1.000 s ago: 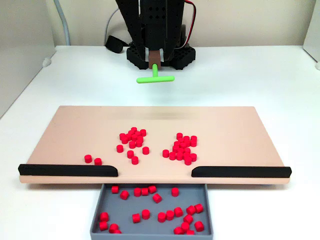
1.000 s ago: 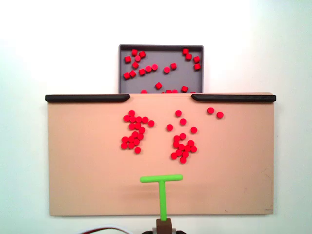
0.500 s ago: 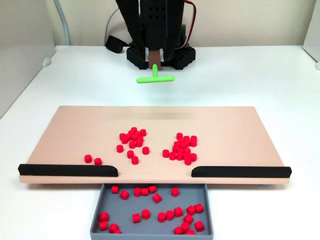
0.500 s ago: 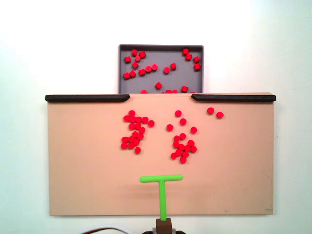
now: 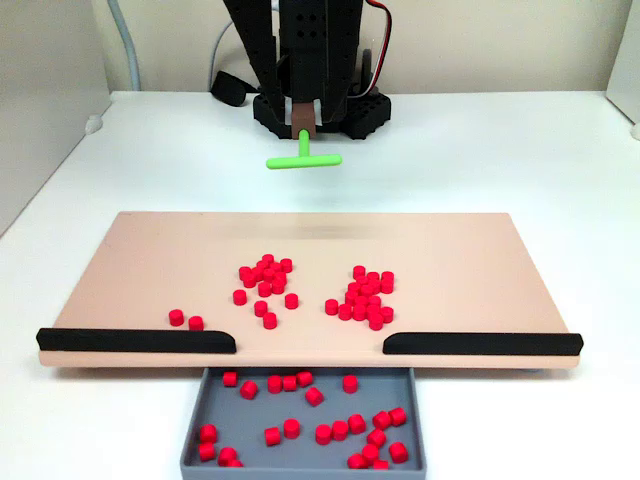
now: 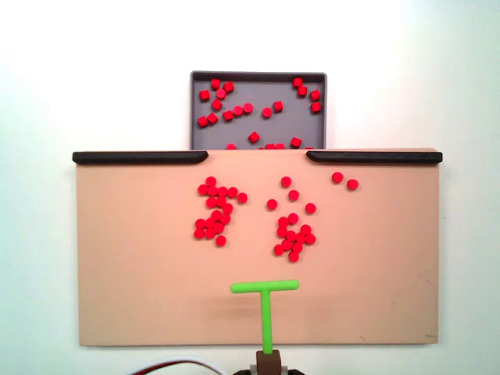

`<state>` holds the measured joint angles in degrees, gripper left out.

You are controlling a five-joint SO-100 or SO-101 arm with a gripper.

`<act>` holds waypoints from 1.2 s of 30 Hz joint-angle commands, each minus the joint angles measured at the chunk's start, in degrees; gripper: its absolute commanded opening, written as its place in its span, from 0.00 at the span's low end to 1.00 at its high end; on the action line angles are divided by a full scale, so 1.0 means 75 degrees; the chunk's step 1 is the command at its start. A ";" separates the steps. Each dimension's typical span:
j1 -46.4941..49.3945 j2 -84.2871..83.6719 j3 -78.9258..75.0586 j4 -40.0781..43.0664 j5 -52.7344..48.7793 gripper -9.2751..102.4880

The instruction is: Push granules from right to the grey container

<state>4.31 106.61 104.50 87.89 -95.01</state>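
- In a fixed view facing the arm, we see the green T-shaped pusher (image 5: 303,158) hanging from the gripper (image 5: 303,120), raised over the white table (image 5: 520,150) beyond the far edge of the tan board (image 5: 150,250). Its crossbar runs left to right, parallel to that edge. The granules (image 5: 365,297) lie on the board nearer the camera, in two clusters with a stray pair at the left; the grey container (image 5: 195,425) sits below the gap between the black rail strips (image 5: 135,340), already holding many pellets. The jaws seem to pinch the pusher's brown mount, though we cannot tell their exact spread.
- In a fixed view from above, the pusher (image 6: 266,287) lies over the board's lower part and the granules (image 6: 293,238) sit just beyond its crossbar, toward the container (image 6: 258,76) at the top. The crossbar is roughly lined up with the right-hand cluster, offset from the left-hand one (image 6: 215,211). We judge that a straight push along the stem would carry that cluster toward the gap.
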 commanded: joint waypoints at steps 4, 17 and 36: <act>0.0117 0.0398 -0.0164 0.0059 -0.1090 0.08; 0.0645 -0.0773 -0.1371 0.0059 -0.4969 0.08; 0.2918 -0.3363 -0.4371 0.0715 -1.2867 0.08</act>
<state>24.96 82.00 75.76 92.72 -182.46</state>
